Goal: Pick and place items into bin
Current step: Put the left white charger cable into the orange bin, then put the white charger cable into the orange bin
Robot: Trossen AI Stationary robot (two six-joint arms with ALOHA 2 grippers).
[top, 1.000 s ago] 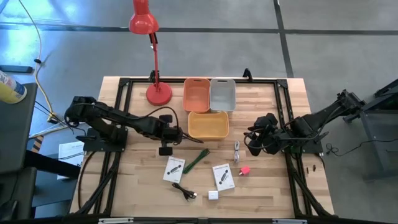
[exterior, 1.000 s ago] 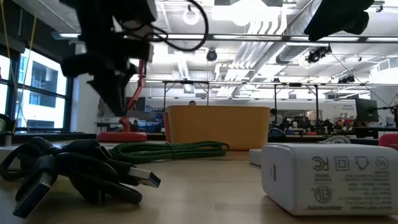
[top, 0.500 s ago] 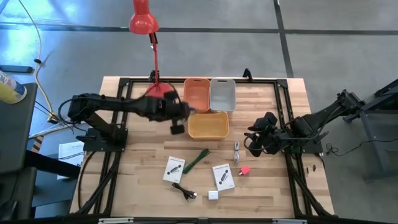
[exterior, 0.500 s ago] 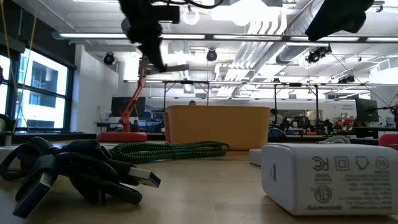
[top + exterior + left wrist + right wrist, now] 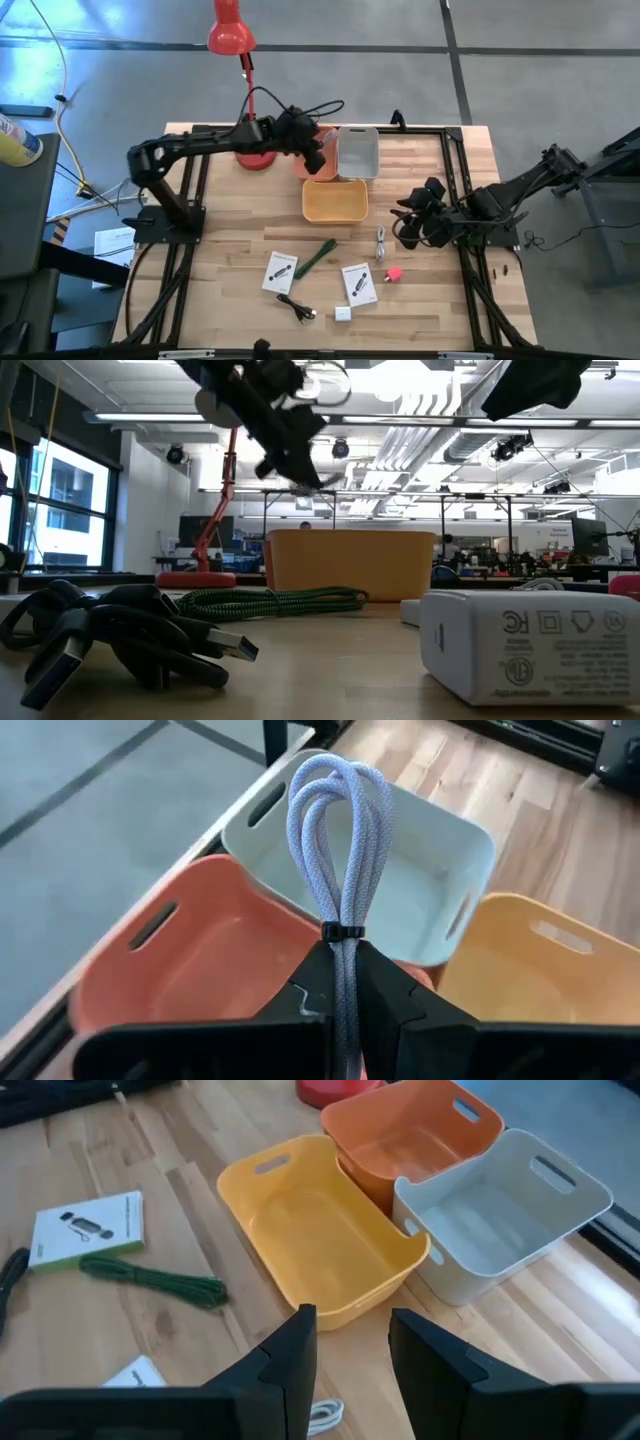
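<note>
My left gripper hangs above the orange bin and the white bin at the table's far side, shut on a pale blue cable bundle. My right gripper stands open at the right, with nothing between its fingers. On the near half of the table lie a green strip, two white cards, a red-pink cube, a black cable, a white block and a small silvery-white piece. My left gripper pinches the cable bundle between its two fingers at the tied end, just behind the black tie. The fingers slant downward from the table's left and lie along the bundle. Its loops stick out past the fingertips, lifted clear above the white and orange bins.
A yellow bin stands just nearer than the orange and white ones. A red desk lamp stands left of the orange bin, close behind my left arm. A black frame runs along the table's edges. Bare wood lies at the near left.
My left gripper has risen from low over the table's left middle and swung toward the far edge and the right, ending above the orange and white bins. It has turned on the way and stays shut, carrying the cable bundle with it.
</note>
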